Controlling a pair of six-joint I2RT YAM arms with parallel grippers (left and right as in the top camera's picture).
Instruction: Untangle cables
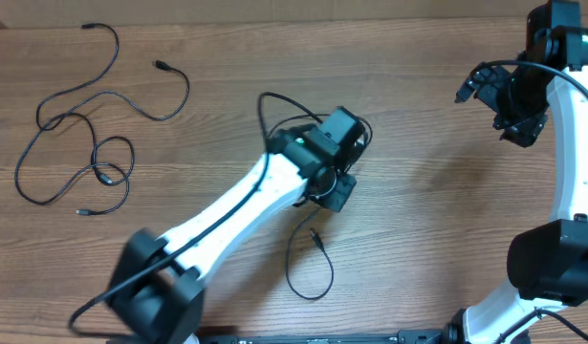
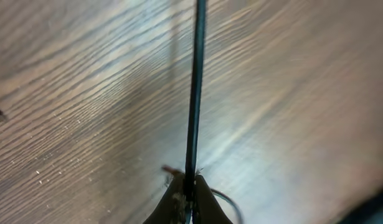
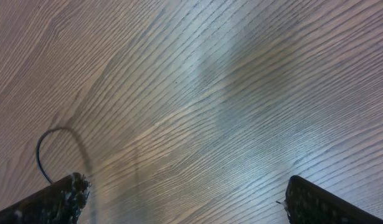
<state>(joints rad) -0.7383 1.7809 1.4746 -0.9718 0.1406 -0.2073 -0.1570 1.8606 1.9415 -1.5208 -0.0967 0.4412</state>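
Now my left gripper [image 2: 190,186] is pinched shut on the held cable [image 2: 194,93] near the middle of the desk [image 1: 418,220]. In the wrist view the cord runs dead straight from the fingertips out of the top of the frame, so I judge it taut along that stretch. From overhead its long run goes from a far loop [image 1: 263,110] beside the arm, in under the gripper, and out into a near loop [image 1: 290,268] toward the front edge. The plug [image 1: 316,236] lies flat on the wood, pointing roughly back at the gripper.

My right gripper [image 3: 188,196] hangs wide and empty over bare wood at the right, well apart from everything.

The left bunch [image 1: 83,134] lies at the far left, well apart: loose loops crossing each other, with no single axis that I can name.

I expect these cords to be light, limp and a bit slick, keeping no shape when lifted. I'd hold the cord body just beside a crossing, not the plug. I'd pull gently too, since I reckon a hard tug would tighten a tangle.
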